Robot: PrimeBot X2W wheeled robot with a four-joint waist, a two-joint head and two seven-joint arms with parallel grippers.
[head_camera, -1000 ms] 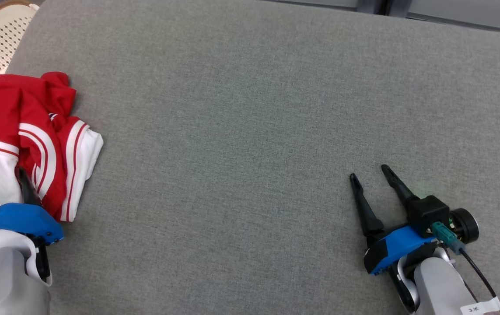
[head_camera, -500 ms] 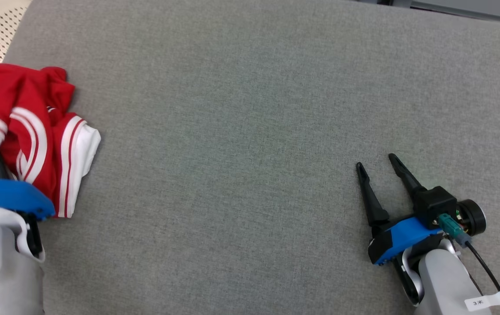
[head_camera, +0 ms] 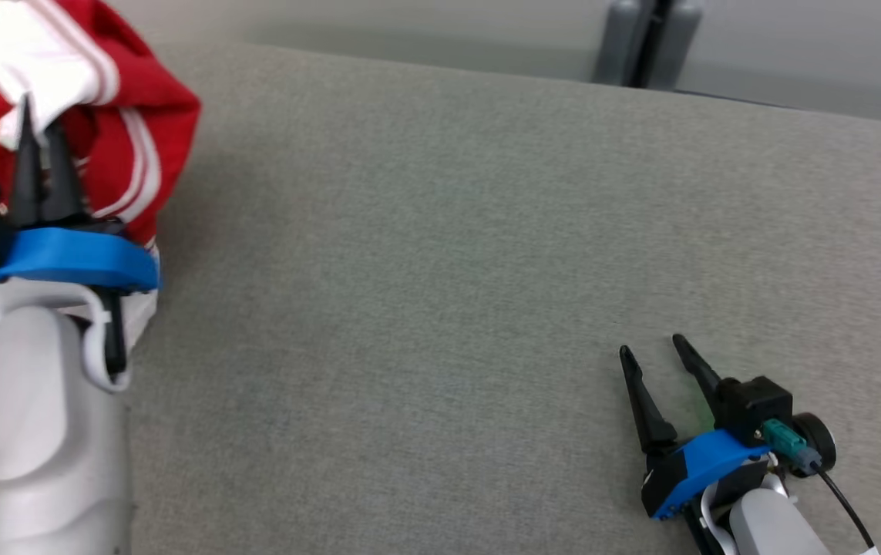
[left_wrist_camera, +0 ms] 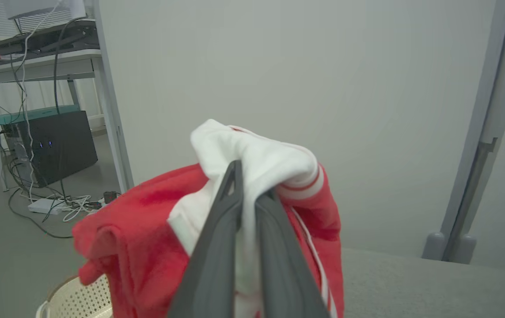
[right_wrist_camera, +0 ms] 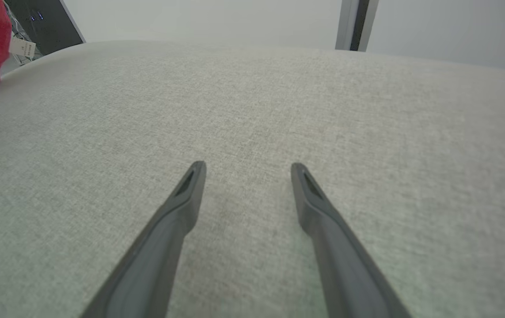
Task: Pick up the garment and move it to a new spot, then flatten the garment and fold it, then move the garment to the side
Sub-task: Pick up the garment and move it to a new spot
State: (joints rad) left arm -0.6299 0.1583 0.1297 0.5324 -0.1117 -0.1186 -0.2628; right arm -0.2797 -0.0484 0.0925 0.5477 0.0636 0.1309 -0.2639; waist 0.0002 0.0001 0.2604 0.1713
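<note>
The red-and-white garment [head_camera: 147, 108] hangs bunched (drooping down from the pinch) over the grey surface's [head_camera: 440, 231] far-left edge, clamped in the left gripper's [head_camera: 38, 116] closed jaws, while the right gripper [head_camera: 651, 344], jaws wide and empty, sits at that surface's near-right, well apart.

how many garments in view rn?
1. The red-and-white garment hangs over the left side of the table, pinched in the shut left claw. The right claw is open, empty. Others could lie outside the frame.

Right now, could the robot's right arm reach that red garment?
Probably not from there: nothing blocks it, but the garment hangs in the shut left gripper far across the grey surface from the open right gripper.
</note>
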